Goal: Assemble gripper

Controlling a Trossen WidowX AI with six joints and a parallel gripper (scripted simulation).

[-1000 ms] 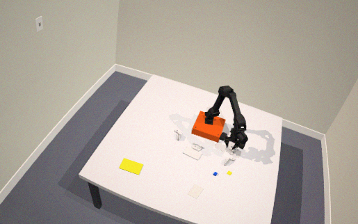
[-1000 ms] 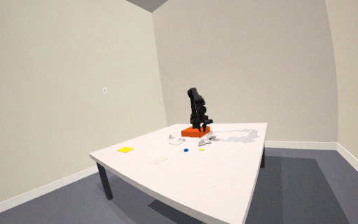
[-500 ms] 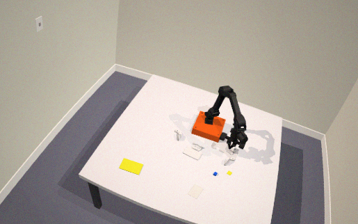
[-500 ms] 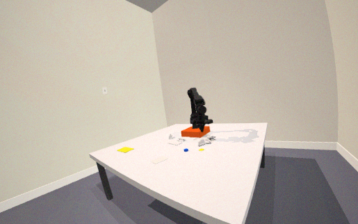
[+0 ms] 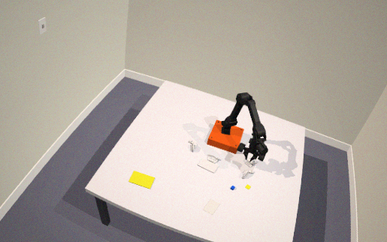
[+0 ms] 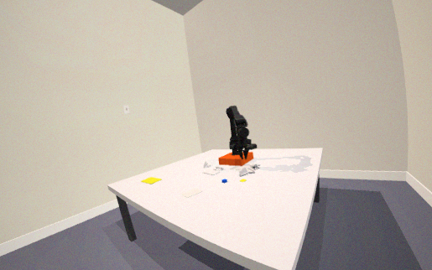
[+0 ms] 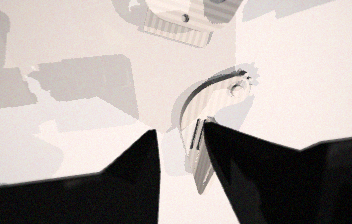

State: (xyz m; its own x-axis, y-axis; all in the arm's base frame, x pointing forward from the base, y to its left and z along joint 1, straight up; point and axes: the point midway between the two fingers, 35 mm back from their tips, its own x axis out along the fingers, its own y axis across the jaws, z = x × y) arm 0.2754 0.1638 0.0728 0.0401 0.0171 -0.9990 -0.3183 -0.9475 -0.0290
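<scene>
We see a matte black arm [image 5: 255, 116] [image 6: 238, 122] — chunky, rounded joints, slim straight links — and black fingers, broad at the back and narrowing to pointed tips.

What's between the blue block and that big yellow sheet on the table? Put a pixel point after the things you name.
In the top view, only bare tabletop lies straight between the blue block [image 5: 232, 187] [image 6: 224, 181] and the big yellow sheet [image 5: 142, 179] [image 6: 151, 180].
</scene>
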